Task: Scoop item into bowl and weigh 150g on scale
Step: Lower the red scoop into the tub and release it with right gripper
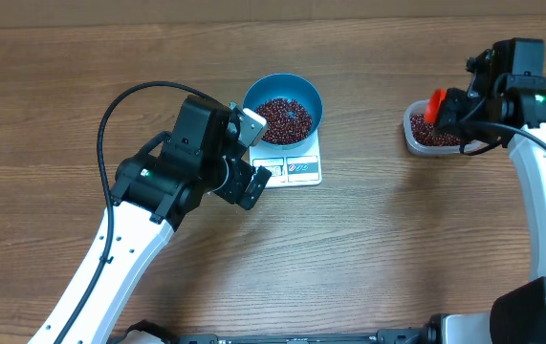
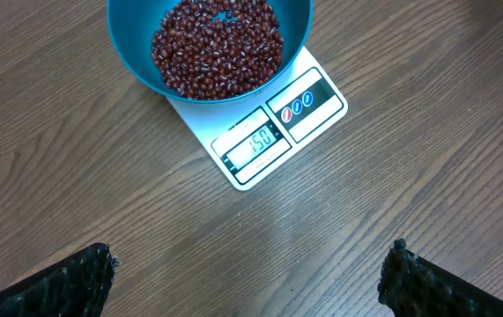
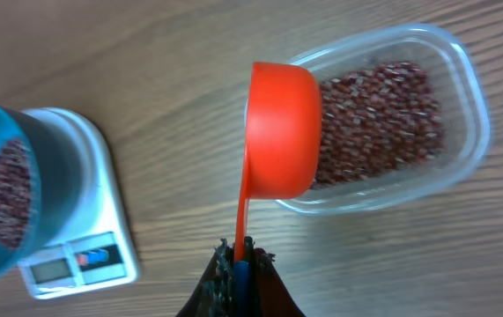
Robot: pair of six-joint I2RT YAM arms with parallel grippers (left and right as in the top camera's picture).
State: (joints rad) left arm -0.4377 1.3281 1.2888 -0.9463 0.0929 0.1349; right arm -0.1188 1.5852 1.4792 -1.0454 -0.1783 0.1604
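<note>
So the blue bowl [image 1: 251, 96] is sitting on the white scale [image 1: 303, 171], a bit left of centre on the wooden worktop [image 1: 368, 248]. The bowl is covering the far part of the scale, leaving the display strip sticking out toward the robot. There's a nice layer of dark red-brown beans [image 2: 218, 46] lying in the bottom of the bowl, and in the left wrist view the little display [image 2: 254, 141] is reading 150.

The left fingers [image 2: 70, 286] are hanging spread wide and gripping nothing. They're hovering just on the near side of the scale and pointing at it, with the display sitting between the two tips in the wrist view. They aren't touching the scale or the bowl.

Over on the right, the right fingers [image 3: 238, 264] are pinching tight on the thin handle of an orange scoop [image 3: 282, 132]. The cup of the scoop is hanging over one end of a clear plastic tub [image 3: 471, 106], overlapping its rim in the wrist view. I'm only seeing the outside of the cup, so I can't tell whether anything is in it. The tub is sitting well apart from the scale, off toward the right edge of the worktop, and it's holding more of the same red beans spread across its bottom.
</note>
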